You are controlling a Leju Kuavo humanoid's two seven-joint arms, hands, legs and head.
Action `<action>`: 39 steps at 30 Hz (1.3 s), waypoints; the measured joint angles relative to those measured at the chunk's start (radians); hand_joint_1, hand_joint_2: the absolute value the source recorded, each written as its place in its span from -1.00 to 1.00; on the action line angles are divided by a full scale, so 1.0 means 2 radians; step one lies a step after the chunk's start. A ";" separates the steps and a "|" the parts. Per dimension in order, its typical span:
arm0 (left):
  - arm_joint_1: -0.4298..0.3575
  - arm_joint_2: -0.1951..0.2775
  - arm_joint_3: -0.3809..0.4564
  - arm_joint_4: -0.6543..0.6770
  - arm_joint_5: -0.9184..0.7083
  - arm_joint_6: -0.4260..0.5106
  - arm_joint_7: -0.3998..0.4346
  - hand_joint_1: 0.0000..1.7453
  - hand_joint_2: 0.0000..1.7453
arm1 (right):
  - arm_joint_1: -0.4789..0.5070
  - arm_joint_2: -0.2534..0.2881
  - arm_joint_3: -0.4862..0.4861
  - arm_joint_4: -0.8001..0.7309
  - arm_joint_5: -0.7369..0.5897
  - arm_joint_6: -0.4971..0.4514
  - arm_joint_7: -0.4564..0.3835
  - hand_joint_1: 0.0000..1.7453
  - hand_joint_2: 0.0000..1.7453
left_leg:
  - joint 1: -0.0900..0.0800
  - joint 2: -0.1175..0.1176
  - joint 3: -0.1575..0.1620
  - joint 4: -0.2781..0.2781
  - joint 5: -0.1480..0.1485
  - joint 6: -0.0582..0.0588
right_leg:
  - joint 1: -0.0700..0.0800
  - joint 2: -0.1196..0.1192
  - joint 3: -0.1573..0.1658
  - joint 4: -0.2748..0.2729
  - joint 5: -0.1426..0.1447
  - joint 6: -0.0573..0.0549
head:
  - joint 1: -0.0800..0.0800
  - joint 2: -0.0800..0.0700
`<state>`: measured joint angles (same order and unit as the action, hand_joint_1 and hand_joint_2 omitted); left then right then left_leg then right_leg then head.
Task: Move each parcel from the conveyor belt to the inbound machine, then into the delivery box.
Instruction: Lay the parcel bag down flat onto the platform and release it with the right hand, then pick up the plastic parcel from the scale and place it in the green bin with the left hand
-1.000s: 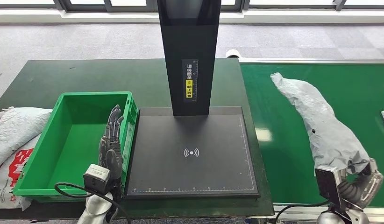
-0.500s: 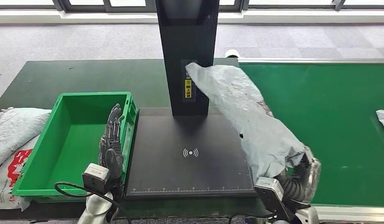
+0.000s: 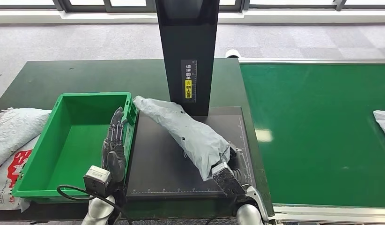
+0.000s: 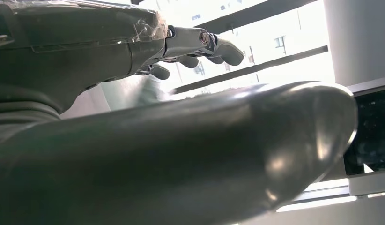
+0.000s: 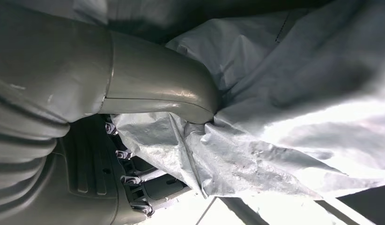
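Observation:
A long grey plastic parcel lies slantwise across the black inbound machine platform, its far tip near the green box's corner. My right hand grips its near end; the right wrist view shows the thumb pressed into the crumpled grey parcel. My left hand stands upright with fingers spread at the right wall of the green delivery box, holding nothing; the left wrist view shows its fingers extended. Another grey parcel lies at the right edge of the green conveyor belt.
The machine's tall black column rises behind the platform, close to the parcel. White and grey sacks lie left of the box on the dark green table. The box's inside holds nothing.
My right hand swung the grey parcel left from the conveyor and lowered it onto the machine platform. The left hand has stayed where it was.

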<state>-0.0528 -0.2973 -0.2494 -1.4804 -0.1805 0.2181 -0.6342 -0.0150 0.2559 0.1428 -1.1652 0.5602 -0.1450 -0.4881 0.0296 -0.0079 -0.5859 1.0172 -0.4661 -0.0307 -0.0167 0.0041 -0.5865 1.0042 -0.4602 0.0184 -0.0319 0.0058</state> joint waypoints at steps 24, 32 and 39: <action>-0.016 -0.004 -0.017 0.016 -0.004 -0.001 0.013 -1.00 -1.00 | 0.029 -0.002 0.007 0.007 -0.038 0.045 0.012 -1.00 1.00 | 0.000 0.000 0.000 0.000 0.000 0.000 | 0.000 0.000 0.000 0.000 0.000 0.000 | 0.000 0.000; -0.016 -0.001 -0.017 0.012 -0.015 0.016 0.019 -1.00 -1.00 | 0.073 -0.009 0.007 -0.106 -0.025 0.055 0.021 -1.00 1.00 | 0.000 0.000 0.000 0.000 0.000 0.000 | 0.000 0.000 0.000 0.000 0.000 0.000 | 0.000 0.000; -0.011 -0.002 -0.017 0.007 -0.024 0.072 0.037 -1.00 -1.00 | 0.093 -0.014 0.007 -0.164 -0.014 0.055 0.002 -1.00 1.00 | 0.000 0.000 0.000 0.000 0.000 0.000 | 0.000 0.000 0.000 0.000 0.000 0.000 | 0.000 0.000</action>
<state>-0.0751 -0.3003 -0.2838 -1.4658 -0.2294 0.3618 -0.5596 0.1712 0.2284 0.1560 -1.4930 0.5327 -0.0351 -0.4832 0.0293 -0.0078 -0.5860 1.0175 -0.4670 -0.0314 -0.0169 0.0041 -0.5869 1.0039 -0.4604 0.0185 -0.0319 0.0057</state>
